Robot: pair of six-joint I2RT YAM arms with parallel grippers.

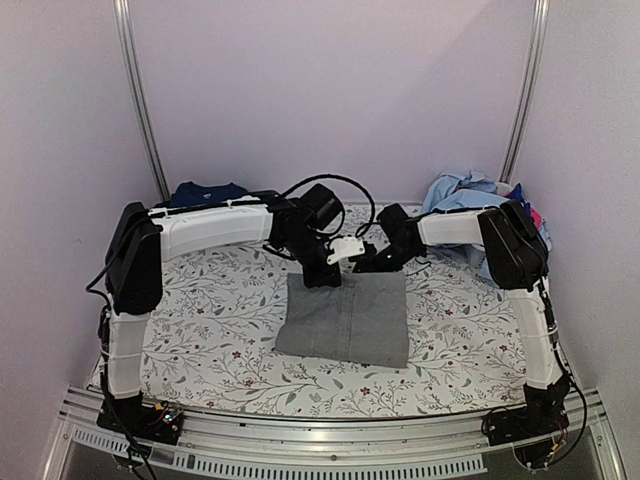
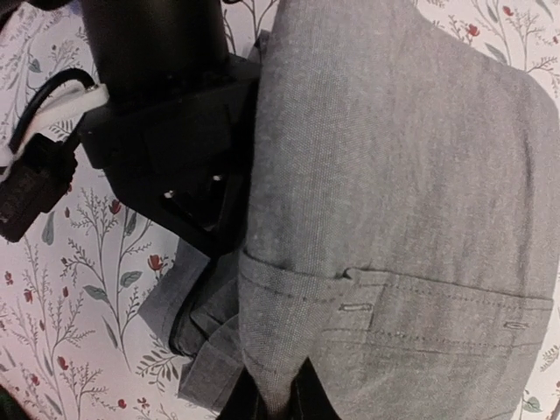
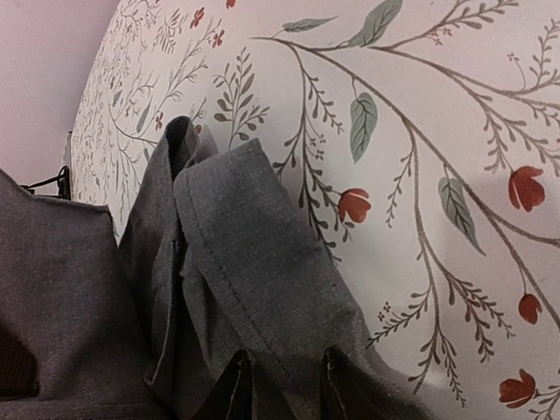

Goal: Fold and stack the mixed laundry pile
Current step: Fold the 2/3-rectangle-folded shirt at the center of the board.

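Mid-table: the grey collared shirt (image 1: 345, 320) lies as a rough flat rectangle on the floral sheet (image 1: 220, 300). Both grippers sit at its far edge, close together.

The left gripper (image 2: 282, 398) has its jaws closed on a pleat of the grey cloth. The fabric spreads up and away from the jaws, with the buttonhole strip just above them. Judgement: it pinches the edge so the layer can be carried over without slipping.

On the right gripper (image 3: 282, 387), the fingers (image 3: 234, 389) stand either side of a doubled, stitched hem that rises between the jaws. Bare sheet lies to the right of them. The jaws are part-way apart with cloth filling the gap; I cannot tell whether they clamp it.

Judgement: two holds side by side on one edge should keep that edge straight for the next fold.

The mixed laundry pile (image 1: 460, 195) is heaped at far right, well apart from both jaws. A navy T-shirt (image 1: 205, 192) lies at far left. Judgement: both are parked out of the folding area.
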